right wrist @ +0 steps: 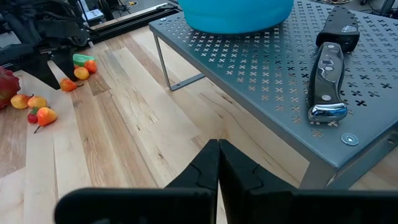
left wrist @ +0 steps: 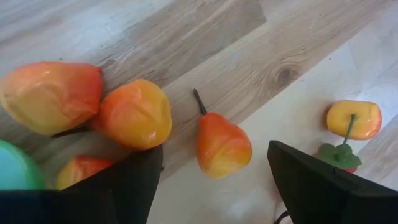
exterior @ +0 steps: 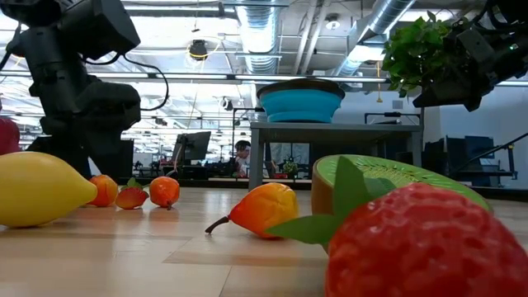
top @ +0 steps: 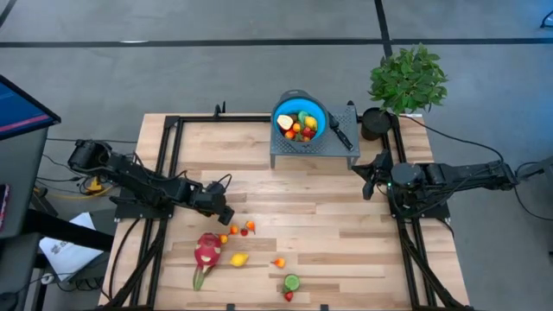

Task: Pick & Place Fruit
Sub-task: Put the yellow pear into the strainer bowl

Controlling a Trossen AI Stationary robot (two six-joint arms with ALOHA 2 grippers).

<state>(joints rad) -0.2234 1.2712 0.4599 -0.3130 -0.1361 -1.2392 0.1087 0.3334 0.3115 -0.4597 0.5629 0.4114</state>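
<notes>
My left gripper is open, fingers spread wide, hovering low over the small fruit cluster near the table's middle-left. Straight ahead between my fingers in the wrist view lies a small orange pear, its stem pointing away from me and its fat end toward me, so its long axis runs roughly along my reach, across the finger gap. Two orange fruits sit just beside my one finger, close enough to get nudged.

The bowl with fruit already in it is on the metal rack, well beyond my gripper toward the table's far side.

My right gripper is closed, empty, parked beside the rack. Left is clearly nearer; I judge the pear is the next pick.
</notes>
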